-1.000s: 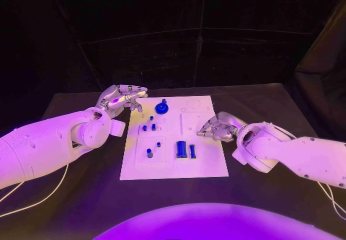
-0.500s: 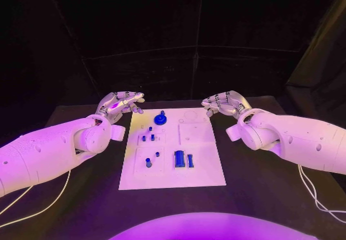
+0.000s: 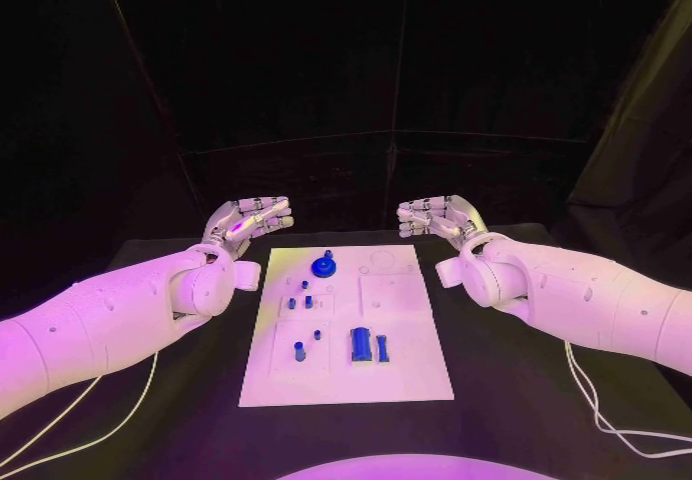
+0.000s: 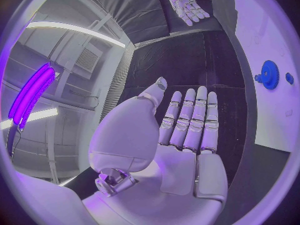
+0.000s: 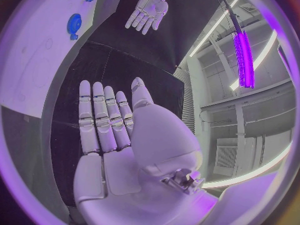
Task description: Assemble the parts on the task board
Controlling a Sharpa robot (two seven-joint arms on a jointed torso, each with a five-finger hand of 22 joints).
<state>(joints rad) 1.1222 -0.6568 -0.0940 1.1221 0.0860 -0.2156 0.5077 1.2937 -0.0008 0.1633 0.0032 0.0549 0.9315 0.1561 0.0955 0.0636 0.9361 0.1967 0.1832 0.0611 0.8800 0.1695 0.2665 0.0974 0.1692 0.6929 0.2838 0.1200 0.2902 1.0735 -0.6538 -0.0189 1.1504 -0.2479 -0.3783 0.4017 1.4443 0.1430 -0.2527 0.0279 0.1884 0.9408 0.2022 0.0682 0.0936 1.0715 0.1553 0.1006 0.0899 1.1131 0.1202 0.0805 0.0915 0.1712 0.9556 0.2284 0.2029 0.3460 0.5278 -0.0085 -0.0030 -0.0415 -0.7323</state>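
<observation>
Left of the task board (image 3: 346, 330), the left hand (image 3: 245, 224) hovers above the bench (image 3: 173, 400) beyond the board's far corner, fingers (image 4: 187, 120) straight, apart and holding nothing. On the board lie the blue parts: a gear (image 3: 325, 267) near its far edge, small pegs (image 3: 299, 297) at mid-board, two blocks (image 3: 368, 345) nearer the robot. Right of the board, the right hand (image 3: 440, 217) mirrors it, fingers (image 5: 103, 117) flat and empty. A good next step would likely lower one hand slowly over a single part, pinching it squarely.
</observation>
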